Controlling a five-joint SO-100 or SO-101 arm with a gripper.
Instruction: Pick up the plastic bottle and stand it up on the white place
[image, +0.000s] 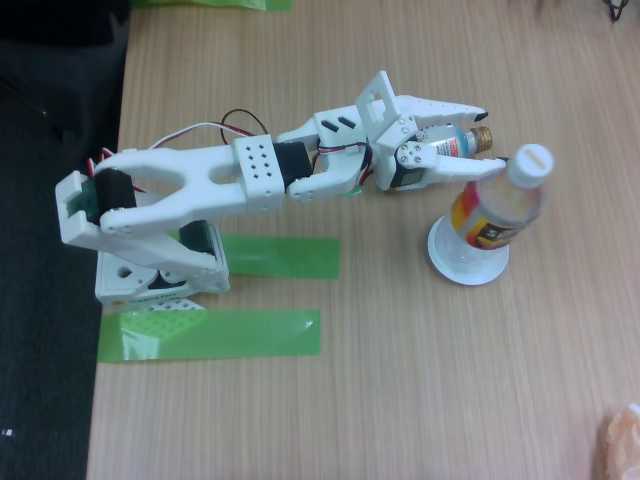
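**Bench inventory: arm, two bottles, one dish**

- Plastic bottle (497, 207) — clear, ribbed, white screw cap, red-orange-yellow label. Stands upright on the white place, cap leaning toward the camera in the fixed view.
- White place (466, 262) — small round white dish on the wooden table (400, 380), right of the arm's base; the bottle's base sits inside its rim.
- Gripper (490, 138) — white two-finger unit, jaws spread apart. Lower finger (470, 172) touches or lies just beside the bottle's neck under the cap; upper finger points right, well clear of it. The metallic bottle-can is pinched between the fingers.
- Metallic bottle-can (462, 140) — orange and blue, gold cap; held on its side between the fingers, partly hidden by them.
- Green tape strips (215, 334) — two, flat on the table near the arm base.
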